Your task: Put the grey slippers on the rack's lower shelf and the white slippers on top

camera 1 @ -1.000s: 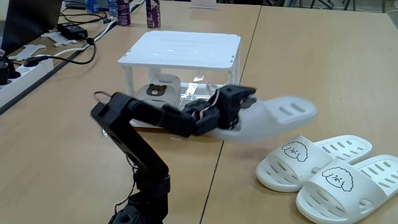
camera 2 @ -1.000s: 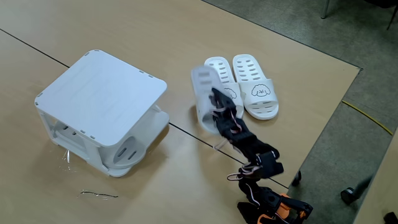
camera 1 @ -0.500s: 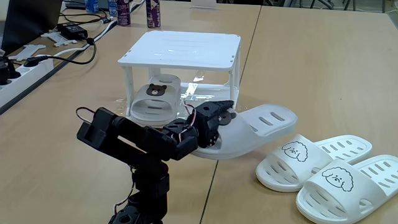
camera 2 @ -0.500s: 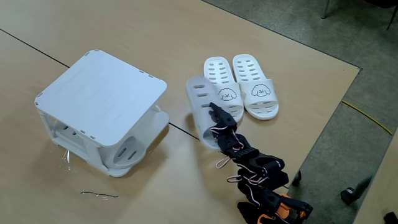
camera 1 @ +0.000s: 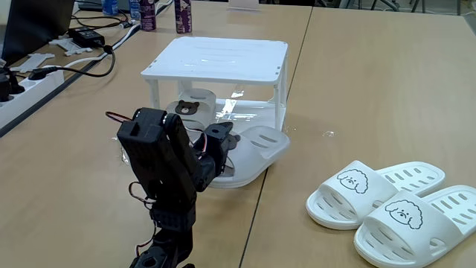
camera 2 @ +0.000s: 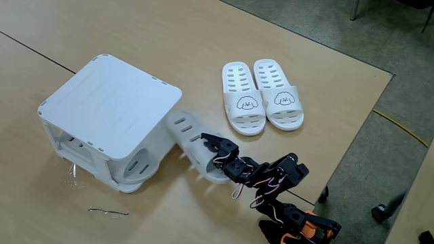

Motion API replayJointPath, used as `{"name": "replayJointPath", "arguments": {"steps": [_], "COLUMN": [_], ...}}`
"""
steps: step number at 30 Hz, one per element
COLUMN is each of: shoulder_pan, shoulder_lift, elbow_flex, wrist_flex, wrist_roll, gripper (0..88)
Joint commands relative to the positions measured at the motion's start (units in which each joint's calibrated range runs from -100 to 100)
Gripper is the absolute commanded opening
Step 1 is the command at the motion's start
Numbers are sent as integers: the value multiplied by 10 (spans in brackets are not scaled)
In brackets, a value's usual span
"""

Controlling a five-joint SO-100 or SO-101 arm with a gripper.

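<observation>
Desk (camera 1: 387,89): pale wood-grain top, a dark seam running front to back; seen in both fixed views.
Rack (camera 1: 219,58): white glossy plastic, flat slotted top, thin corner posts, shiny lower shelf (camera 1: 256,113); in a fixed view its top (camera 2: 112,105) reads as a rounded square.
Arm (camera 1: 167,175): black, loose red and white wires, folded low in front of the rack and partly hiding its front.
White slippers (camera 1: 387,201): smooth rubber slides, slotted soles, an outlined fluffy dog face on each strap; side by side and touching on the desk, well apart from the rack (camera 2: 261,95).
Grey slipper, held (camera 1: 249,152): pale matte rubber, slotted sole, heel end at the shelf's front edge (camera 2: 190,139).
Grey slipper, stored (camera 1: 186,112): dark bear face on the strap, lying on the lower shelf.
Gripper (camera 1: 223,145): closed around the held grey slipper's strap end (camera 2: 218,152).
Clutter: power strip (camera 1: 30,82) with black cables, bottles (camera 1: 182,16) on the far edge; no legible writing.
</observation>
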Motion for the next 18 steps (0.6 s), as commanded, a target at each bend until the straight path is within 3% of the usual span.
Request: {"name": "replayJointPath", "arguments": {"steps": [1,9,18], "shoulder_pan": [-45,-95,-87], "shoulder_lift": [10,55,221], "elbow_flex": [4,-20,-251], "wrist_flex": [-38,-66,-57], "wrist_roll": [4,4,4], "gripper": [6,6,6]}}
